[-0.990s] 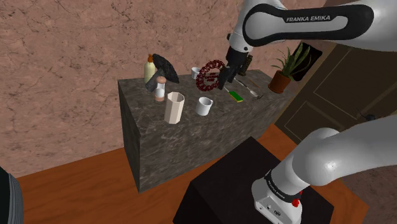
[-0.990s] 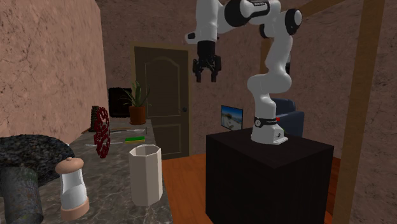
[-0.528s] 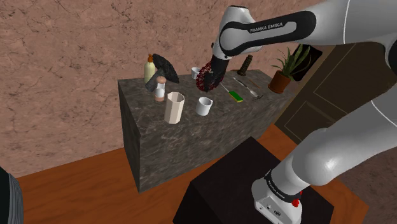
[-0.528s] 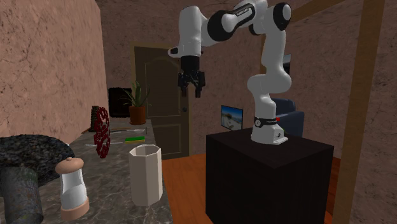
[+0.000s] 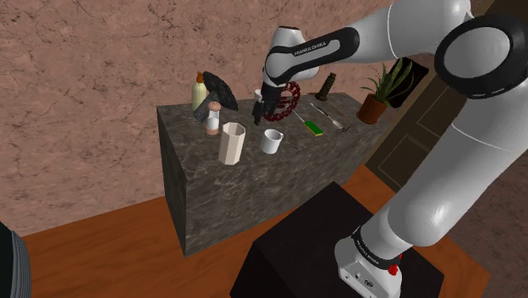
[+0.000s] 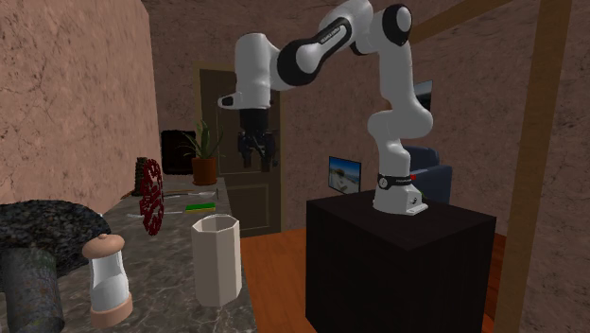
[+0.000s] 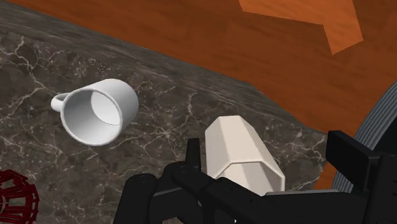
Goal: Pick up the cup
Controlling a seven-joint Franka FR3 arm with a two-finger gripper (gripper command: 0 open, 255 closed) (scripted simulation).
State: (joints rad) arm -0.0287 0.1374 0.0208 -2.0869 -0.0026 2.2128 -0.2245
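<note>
White handled cup (image 5: pixel 271 140) stood upright on marbled counter (image 5: pixel 203 182), rim exposed | gripper (image 5: pixel 260 113) hovered over counter near it, fingers apart, empty, probably lining up a rim grasp

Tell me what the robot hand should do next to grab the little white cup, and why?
Probably move across until it is centred over the white cup. The gripper hangs open above the counter, touching nothing, and in the wrist view the cup sits off to one side of it rather than between its jaws.
</note>
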